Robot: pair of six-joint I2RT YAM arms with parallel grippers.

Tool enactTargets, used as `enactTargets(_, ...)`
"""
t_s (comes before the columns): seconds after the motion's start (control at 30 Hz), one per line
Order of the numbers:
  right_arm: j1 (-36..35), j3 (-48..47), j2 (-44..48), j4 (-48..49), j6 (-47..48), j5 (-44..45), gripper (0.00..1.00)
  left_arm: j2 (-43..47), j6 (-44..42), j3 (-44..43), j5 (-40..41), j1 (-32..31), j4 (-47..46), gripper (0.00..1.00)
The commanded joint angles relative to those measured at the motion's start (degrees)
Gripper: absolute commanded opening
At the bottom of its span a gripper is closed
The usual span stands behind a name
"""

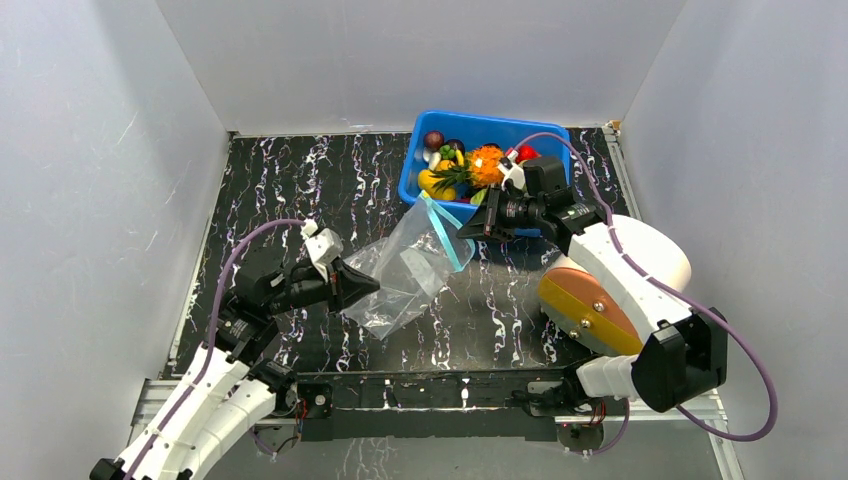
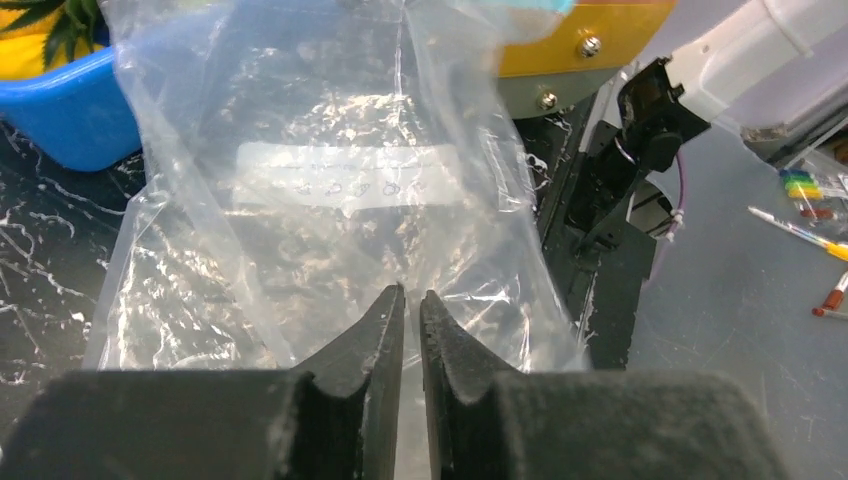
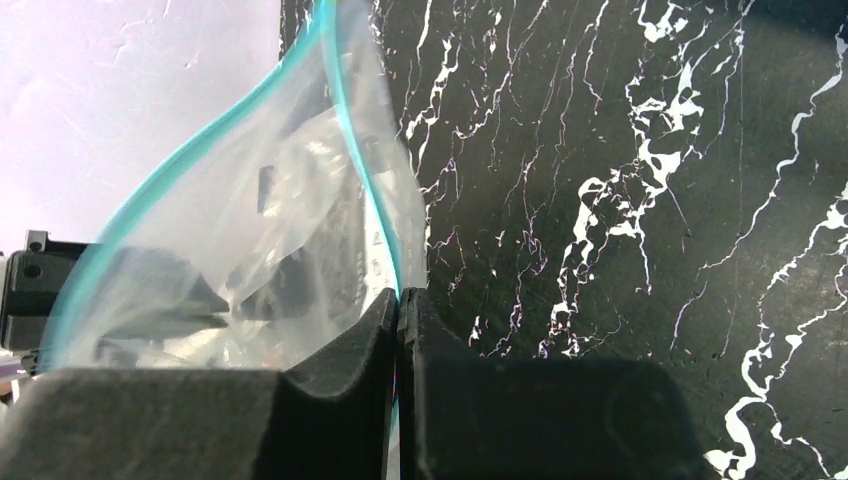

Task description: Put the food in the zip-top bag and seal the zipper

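My left gripper (image 1: 363, 284) is just opening, letting go of the bag's (image 1: 405, 270) body at its 8 o'clock. My right gripper (image 1: 468, 229) is clamped on the zipper (image 1: 446, 240) at 2 o'clock. The bag hangs between them, and the food (image 1: 470, 166) sits in the bin (image 1: 500, 128) at 1 o'clock.

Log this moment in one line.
left gripper: just opening, letting go of clear crinkly zip-top bag; right gripper: shut on teal zipper strip; colourful toy food: in blue plastic bin
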State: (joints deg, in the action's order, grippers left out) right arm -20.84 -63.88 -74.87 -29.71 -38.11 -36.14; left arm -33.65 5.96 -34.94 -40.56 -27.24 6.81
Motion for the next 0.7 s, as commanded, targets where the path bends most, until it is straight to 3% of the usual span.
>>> enactTargets(0.0,0.22,-4.49,1.59,1.85,2.27,0.23,0.00,-0.57,2.38,-3.80,7.46,-0.22,0.40,0.24)
enactTargets(0.07,0.19,-5.01,2.42,1.80,1.94,2.05,0.00,-1.66,3.13,-5.76,11.49,-0.28,3.04,0.43)
enactTargets(0.17,-0.47,-4.58,3.95,3.07,0.95,4.58,0.00,-4.69,3.93,-10.49,16.83,-0.26,8.16,0.57)
enactTargets(0.27,-1.90,-4.08,4.83,3.76,0.48,7.88,0.00,-8.44,6.42,-16.49,21.39,-0.26,13.05,0.80)
enactTargets(0.47,-6.68,-1.52,6.33,9.81,-5.15,12.79,0.00,-17.04,15.70,-26.30,21.30,-0.26,18.70,0.94)
enactTargets(0.67,-10.44,-0.95,5.57,12.59,-10.90,17.81,0.00,-22.47,29.05,-27.74,17.95,-0.26,15.91,0.90)
